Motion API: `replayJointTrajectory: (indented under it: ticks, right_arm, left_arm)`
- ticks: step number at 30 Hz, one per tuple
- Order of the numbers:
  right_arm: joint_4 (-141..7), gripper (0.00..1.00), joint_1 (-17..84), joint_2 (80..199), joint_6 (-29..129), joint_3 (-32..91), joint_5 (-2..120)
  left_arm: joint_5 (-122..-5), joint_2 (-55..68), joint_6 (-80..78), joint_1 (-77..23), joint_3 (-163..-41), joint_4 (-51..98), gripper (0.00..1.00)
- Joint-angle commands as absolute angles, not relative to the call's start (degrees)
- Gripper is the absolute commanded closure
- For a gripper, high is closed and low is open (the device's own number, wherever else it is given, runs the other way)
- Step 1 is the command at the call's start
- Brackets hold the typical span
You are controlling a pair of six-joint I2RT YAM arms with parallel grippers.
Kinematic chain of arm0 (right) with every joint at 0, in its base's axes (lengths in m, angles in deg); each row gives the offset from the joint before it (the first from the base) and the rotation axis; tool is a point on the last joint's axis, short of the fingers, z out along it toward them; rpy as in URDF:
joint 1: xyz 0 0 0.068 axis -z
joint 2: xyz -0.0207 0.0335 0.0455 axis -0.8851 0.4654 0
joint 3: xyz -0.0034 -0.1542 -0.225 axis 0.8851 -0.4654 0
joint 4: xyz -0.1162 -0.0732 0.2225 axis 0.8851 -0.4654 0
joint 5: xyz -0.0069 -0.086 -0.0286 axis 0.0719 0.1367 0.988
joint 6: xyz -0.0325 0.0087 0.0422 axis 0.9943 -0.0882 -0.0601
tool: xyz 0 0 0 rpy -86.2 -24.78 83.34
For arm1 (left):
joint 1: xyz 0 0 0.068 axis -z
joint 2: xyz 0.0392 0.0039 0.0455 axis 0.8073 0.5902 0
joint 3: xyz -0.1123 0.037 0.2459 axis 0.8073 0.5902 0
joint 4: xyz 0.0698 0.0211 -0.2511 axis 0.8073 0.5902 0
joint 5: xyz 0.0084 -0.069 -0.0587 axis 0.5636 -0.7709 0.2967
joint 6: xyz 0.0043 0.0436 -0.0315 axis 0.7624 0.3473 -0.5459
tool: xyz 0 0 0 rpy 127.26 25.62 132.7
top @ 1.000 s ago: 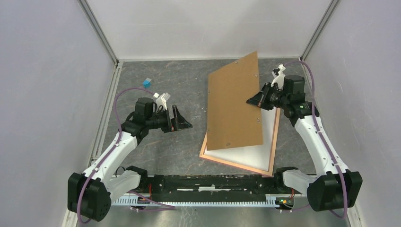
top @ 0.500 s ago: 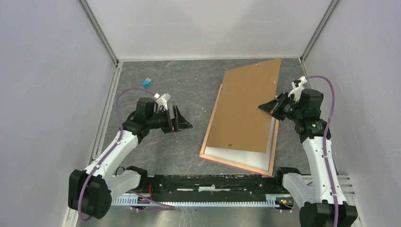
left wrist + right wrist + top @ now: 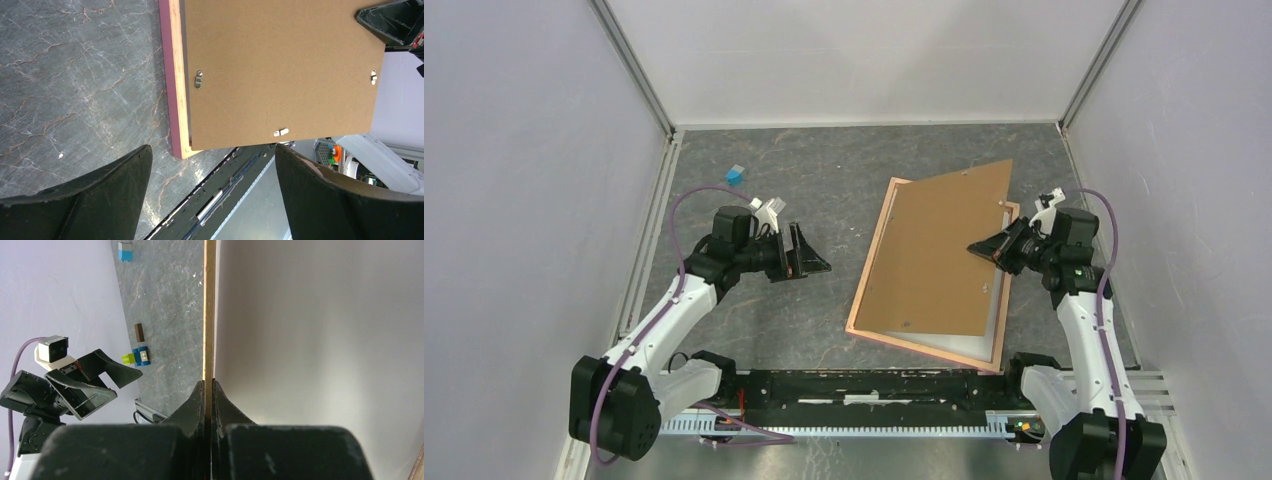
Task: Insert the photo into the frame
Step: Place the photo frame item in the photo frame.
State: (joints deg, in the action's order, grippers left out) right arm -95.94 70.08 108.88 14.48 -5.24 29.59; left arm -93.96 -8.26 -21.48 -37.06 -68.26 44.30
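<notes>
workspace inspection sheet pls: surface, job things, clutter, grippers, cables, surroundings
surface: dark marbled table.
job's things: frame flat at near right; photo inside it, white back up; brown board over both, right edge raised.
clutter: blue block far left; small bricks near left arm.
grippers: right gripper shut on board edge; left gripper open, empty.
cables: purple cables along both arms.
surroundings: white walls; black rail at near edge.

left arm bent, left gripper [image 3: 809,250] spread wide, pointing right, right arm raised, right gripper [image 3: 980,246] pinched on backing board [image 3: 929,265] edge
</notes>
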Motion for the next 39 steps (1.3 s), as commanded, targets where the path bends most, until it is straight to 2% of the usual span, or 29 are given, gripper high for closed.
replayJointTrajectory:
  ticks: [1,39]
  right_arm:
    - [-89.6,1.0,71.5,107.7,13.2,-6.3,25.1]
    - [-82.1,1.0,75.2,116.5,17.8,-8.1,19.7]
  left_arm:
    - [-93.9,-8.0,-17.7,-37.3,-69.8,44.1,0.03]
    - [-94.3,-6.1,-17.8,-37.4,-69.8,44.0,0.02]
